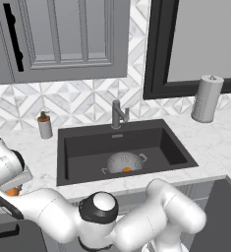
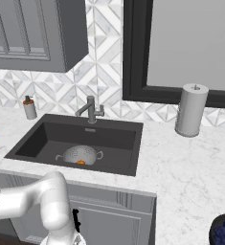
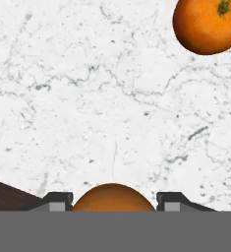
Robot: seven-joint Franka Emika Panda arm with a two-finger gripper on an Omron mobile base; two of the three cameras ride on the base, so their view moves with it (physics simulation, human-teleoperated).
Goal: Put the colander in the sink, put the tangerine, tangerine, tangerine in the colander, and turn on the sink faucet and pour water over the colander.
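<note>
In the hand view my gripper [image 3: 112,203] is shut on a tangerine [image 3: 112,196], its orange top wedged between the two dark fingertips just above the white marble counter [image 3: 87,98]. A second tangerine [image 3: 205,24] lies loose on the counter, further along the view. From the base, the held tangerine [image 1: 11,191] shows under the hand at the far left, left of the sink [image 1: 87,142]. The colander [image 1: 124,161] stands upright on the sink floor with a third tangerine [image 1: 127,170] in it. The sink faucet [image 1: 118,114] stands behind the basin, and no water shows.
A soap bottle [image 1: 44,125] stands left of the sink by the tiled wall. A paper towel roll [image 1: 206,98] stands at the back right. A dark bowl of blue fruit [image 2: 224,232] sits at the counter's near right. Grey cabinets hang over the left counter.
</note>
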